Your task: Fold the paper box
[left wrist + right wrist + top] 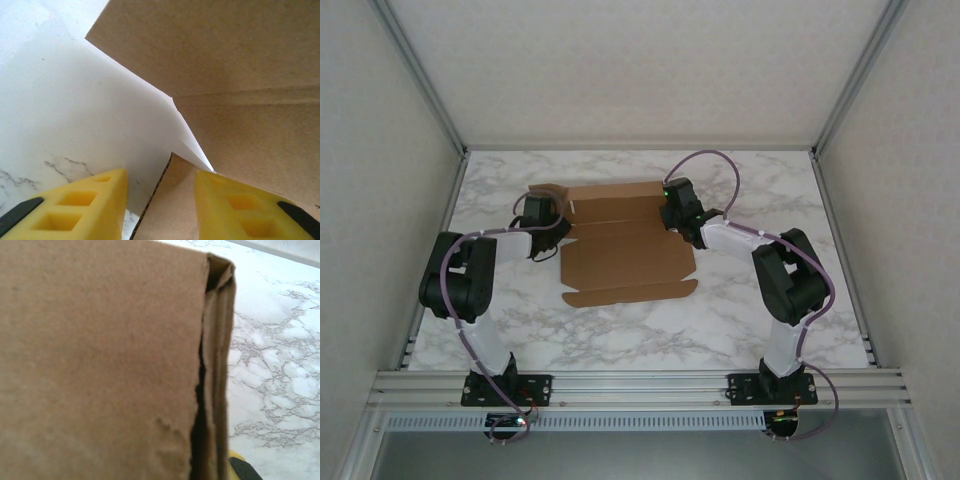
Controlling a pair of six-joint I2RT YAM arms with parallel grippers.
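Right fingers [241,466] pinch the raised far wall of the box [625,262], probably to steady it; left fingers [95,207] part-open, straddling a flap edge above the bench [740,310].

No text, label, brand, number or sign can be read in any of the views. The box [625,250] shows plain brown board with no print, and the bench [740,320] carries only grey marble veining.
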